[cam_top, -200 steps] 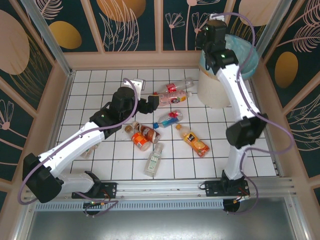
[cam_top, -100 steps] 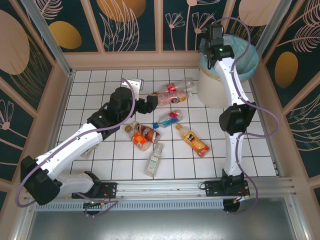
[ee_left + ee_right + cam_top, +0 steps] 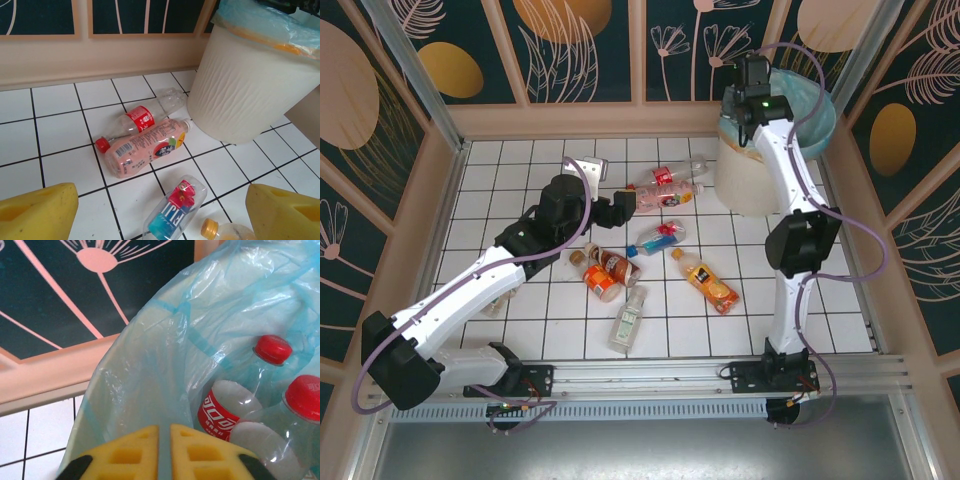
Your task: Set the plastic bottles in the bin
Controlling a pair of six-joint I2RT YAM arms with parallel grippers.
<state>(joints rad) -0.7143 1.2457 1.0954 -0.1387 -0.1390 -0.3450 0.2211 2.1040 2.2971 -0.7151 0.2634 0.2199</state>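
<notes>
Several plastic bottles lie on the white tiles: a clear red-labelled one [image 3: 670, 175] [image 3: 142, 117], a pink one [image 3: 665, 196] [image 3: 147, 147], a blue-labelled one [image 3: 660, 237] [image 3: 175, 210], an orange one [image 3: 706, 283], two brown-red ones [image 3: 605, 270] and a green-labelled one [image 3: 628, 318]. My left gripper [image 3: 623, 206] [image 3: 160, 215] is open, high over the tiles, holding nothing. The cream bin [image 3: 745, 180] [image 3: 250, 85] with its teal liner stands at the back right. My right gripper [image 3: 752, 72] [image 3: 164, 450] is shut over the bin's rim. Two red-capped bottles [image 3: 225, 410] lie inside.
A wooden kerb and patterned wall panels [image 3: 580, 50] enclose the tiled floor. A small grey-white object [image 3: 585, 167] lies behind my left arm. An orange-capped bottle [image 3: 215, 231] shows beside my left gripper's right finger. The aluminium rail [image 3: 650, 375] runs along the near edge.
The right arm has come down over the bin's rim. The left arm has barely moved. The bottles on the floor lie as before.
</notes>
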